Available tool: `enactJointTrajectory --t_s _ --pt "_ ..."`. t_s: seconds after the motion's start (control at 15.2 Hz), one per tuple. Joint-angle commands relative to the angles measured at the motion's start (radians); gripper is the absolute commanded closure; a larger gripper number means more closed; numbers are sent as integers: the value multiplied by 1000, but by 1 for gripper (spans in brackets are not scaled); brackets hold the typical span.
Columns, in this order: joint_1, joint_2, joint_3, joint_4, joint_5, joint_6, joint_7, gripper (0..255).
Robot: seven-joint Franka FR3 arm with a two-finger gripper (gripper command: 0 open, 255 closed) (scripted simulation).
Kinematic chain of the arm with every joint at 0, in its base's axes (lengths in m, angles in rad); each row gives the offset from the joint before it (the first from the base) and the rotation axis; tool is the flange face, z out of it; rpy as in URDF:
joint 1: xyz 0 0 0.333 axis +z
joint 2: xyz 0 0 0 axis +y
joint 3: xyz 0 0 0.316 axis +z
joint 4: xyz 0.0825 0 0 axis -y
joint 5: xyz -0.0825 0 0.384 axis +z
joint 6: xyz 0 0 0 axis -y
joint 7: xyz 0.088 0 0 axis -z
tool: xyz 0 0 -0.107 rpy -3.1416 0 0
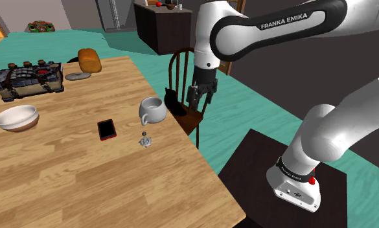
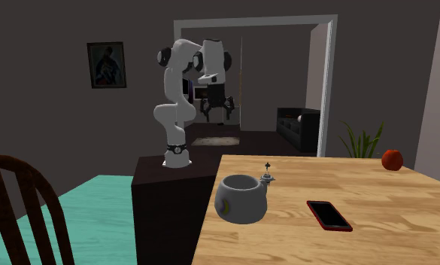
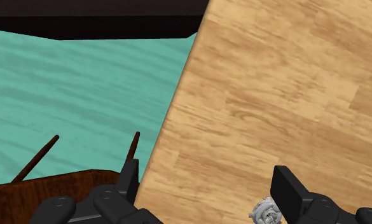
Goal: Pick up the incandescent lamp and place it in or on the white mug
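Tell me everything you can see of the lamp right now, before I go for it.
The lamp is a small, grey, metallic-looking thing with a lumpy body; the second exterior view shows a thin stem pointing up from it. It stands upright on the wooden table, near the edge, apart from the white mug and the red-cased phone. Only the table touches it. The open gripper hangs clear of it, beyond the table's edge.

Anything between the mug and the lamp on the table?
Nothing: in the shoulder view, only bare wooden table separates the white mug and the small lamp; the red phone lies aside.
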State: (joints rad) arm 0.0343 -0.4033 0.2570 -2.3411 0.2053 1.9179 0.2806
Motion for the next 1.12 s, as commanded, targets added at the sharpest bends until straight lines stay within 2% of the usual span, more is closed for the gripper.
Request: enactJointTrajectory --t_s 0.0,0.26,0.59,1.06 --pt "-1 74 26 30 -8 53 29 0" --pt "1 223 73 100 -45 144 97 0" --pt "13 419 113 219 -126 231 197 0" --pt "73 702 114 444 -270 287 335 0"
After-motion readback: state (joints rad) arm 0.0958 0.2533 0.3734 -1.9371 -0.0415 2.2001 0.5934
